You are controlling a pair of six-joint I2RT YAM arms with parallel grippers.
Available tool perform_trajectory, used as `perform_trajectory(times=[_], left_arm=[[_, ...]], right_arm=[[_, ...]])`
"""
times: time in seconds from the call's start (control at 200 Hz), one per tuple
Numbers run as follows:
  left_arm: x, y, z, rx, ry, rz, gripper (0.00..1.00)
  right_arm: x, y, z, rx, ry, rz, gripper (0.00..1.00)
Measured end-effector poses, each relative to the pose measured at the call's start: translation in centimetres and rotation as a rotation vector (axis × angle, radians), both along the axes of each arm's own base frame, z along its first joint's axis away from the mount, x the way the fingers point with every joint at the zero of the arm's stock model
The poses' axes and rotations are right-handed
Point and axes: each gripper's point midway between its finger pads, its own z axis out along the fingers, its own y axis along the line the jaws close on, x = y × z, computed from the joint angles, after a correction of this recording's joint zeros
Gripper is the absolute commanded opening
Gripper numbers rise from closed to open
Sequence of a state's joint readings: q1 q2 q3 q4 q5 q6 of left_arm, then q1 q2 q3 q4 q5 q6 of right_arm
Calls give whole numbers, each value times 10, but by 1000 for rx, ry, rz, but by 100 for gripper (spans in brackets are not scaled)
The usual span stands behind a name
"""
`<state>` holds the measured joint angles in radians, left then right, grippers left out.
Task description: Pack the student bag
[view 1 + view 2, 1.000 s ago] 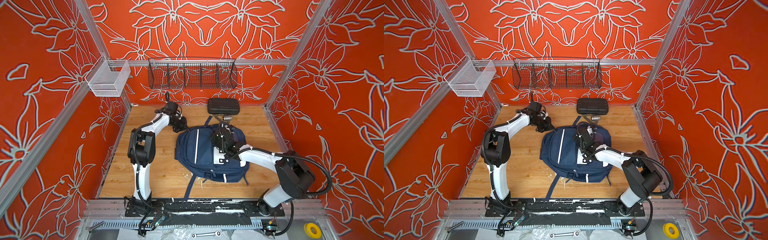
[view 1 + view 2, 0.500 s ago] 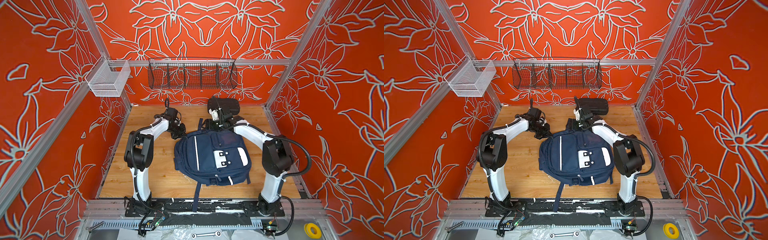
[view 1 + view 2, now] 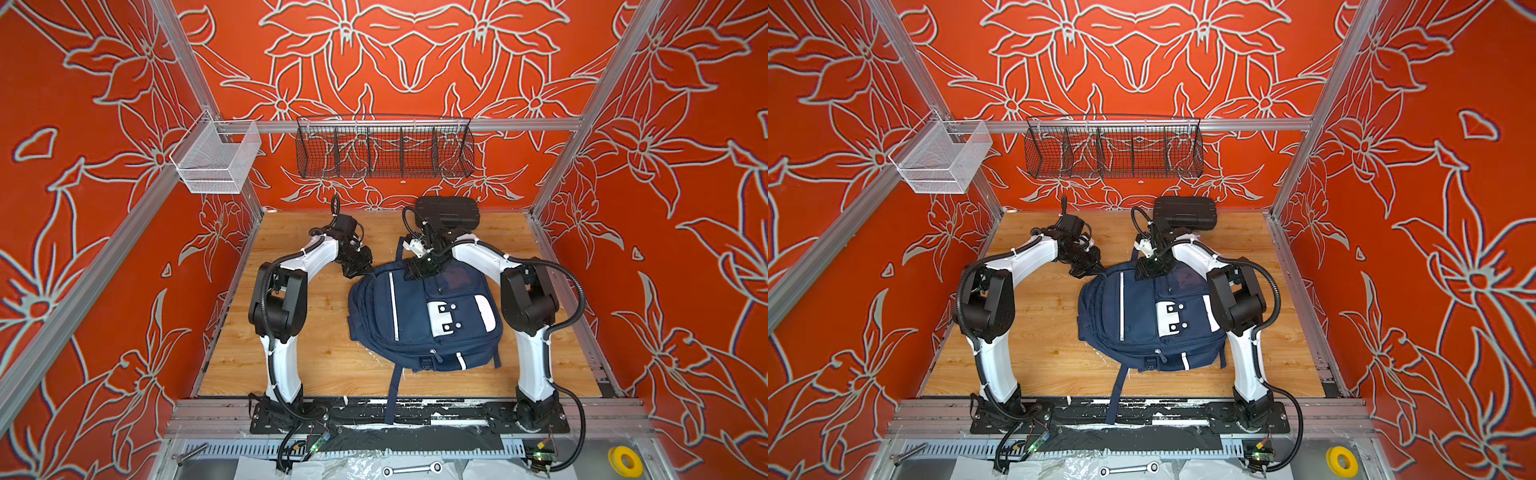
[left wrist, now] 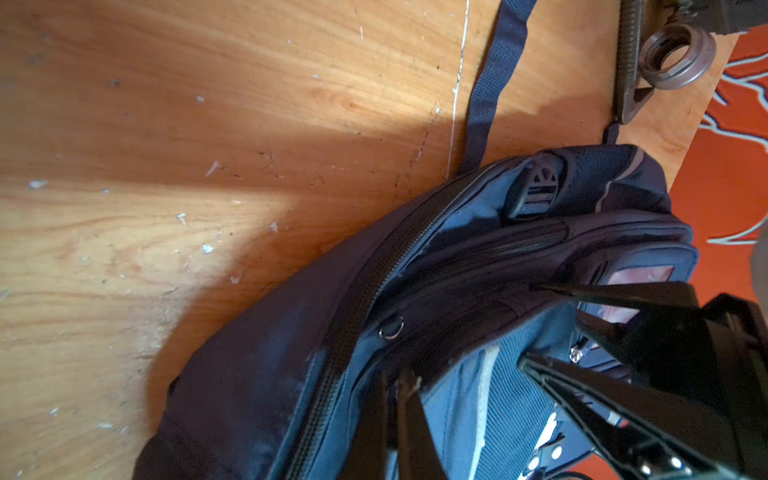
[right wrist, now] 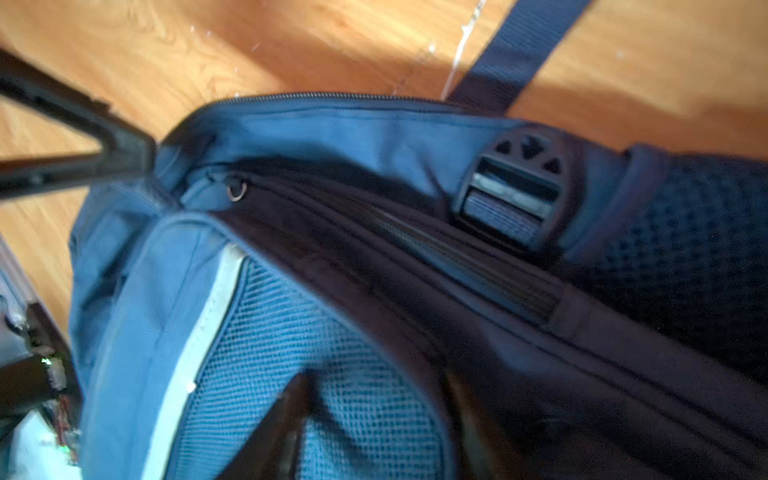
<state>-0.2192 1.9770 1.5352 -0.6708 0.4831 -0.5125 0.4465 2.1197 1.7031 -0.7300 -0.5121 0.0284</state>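
Note:
The student bag (image 3: 415, 320) (image 3: 1133, 320), navy with white stripes and a white patch, lies flat on the wooden table, top toward the left. My left gripper (image 3: 360, 271) (image 3: 1096, 271) is shut at the bag's back left corner. In the left wrist view its fingertips (image 4: 392, 380) pinch the fabric edge beside the zipper (image 4: 357, 307). My right gripper (image 3: 419, 271) (image 3: 1147, 272) sits on the bag's back edge, a little right of the left one. Its jaws stand apart over the blue mesh panel (image 5: 332, 332), and the gripper (image 5: 378, 399) (image 4: 528, 326) holds nothing.
A black hard case (image 3: 448, 212) (image 3: 1185, 212) lies at the back wall behind the right arm. A black wire basket (image 3: 384, 151) and a white mesh basket (image 3: 216, 160) hang on the walls. A metal ring (image 4: 675, 56) lies by the back edge. Bag straps (image 3: 395, 395) trail toward the front.
My right arm swung from the bag's front panel to its edge at the back, jaws widening then narrowing. The bag turned and shifted. The left gripper stayed shut at the corner.

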Motion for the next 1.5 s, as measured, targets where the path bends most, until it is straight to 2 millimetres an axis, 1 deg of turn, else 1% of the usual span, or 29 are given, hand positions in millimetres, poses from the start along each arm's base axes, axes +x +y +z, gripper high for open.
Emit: perform_trajectory(times=[0.065,0.12,0.21,0.275,0.35,0.435,0.51,0.605,0.666,0.731,0.801,0.911,1.041,1.176,1.301,1.341,1.446,1.501], left_arm=[[-1,1,0,9,4,1,0],[-1,2,0,17,8,1,0],[0,2,3,23,4,-5,0],[3,3,6,31,-2,-9,0],[5,2,8,34,-10,-13,0],[5,1,7,27,-14,-14,0],[-2,0,2,14,-7,-15,0],[-18,-1,-1,-5,9,-12,0],[-25,-3,3,-23,-6,-7,0],[-31,-3,10,-47,-25,5,0],[-35,-4,17,-72,-47,17,0],[-44,-3,20,-91,-73,37,0],[-58,1,27,-105,-106,64,0],[-75,5,35,-129,-130,103,0],[-75,6,36,-133,-129,119,0],[-74,6,35,-130,-121,120,0],[-67,4,35,-120,-102,115,0],[-65,4,36,-111,-93,112,0]], right_arm=[[2,0,1,40,16,8,9],[3,-1,2,73,32,10,0],[4,0,4,122,72,-27,0],[8,1,3,158,96,-85,0],[10,-3,0,205,120,-196,0],[12,-14,1,250,121,-349,0],[12,-27,6,290,100,-502,0],[10,-45,7,342,93,-680,0],[10,-49,5,366,107,-754,0],[13,-50,3,394,111,-810,0],[16,-49,4,423,108,-856,0],[20,-47,9,478,96,-911,0],[23,-43,14,529,98,-945,0],[26,-37,21,559,94,-928,0],[28,-29,29,550,67,-841,0],[29,-29,32,541,54,-807,5],[31,-33,37,468,-23,-694,32],[35,-39,43,421,-83,-636,41]])
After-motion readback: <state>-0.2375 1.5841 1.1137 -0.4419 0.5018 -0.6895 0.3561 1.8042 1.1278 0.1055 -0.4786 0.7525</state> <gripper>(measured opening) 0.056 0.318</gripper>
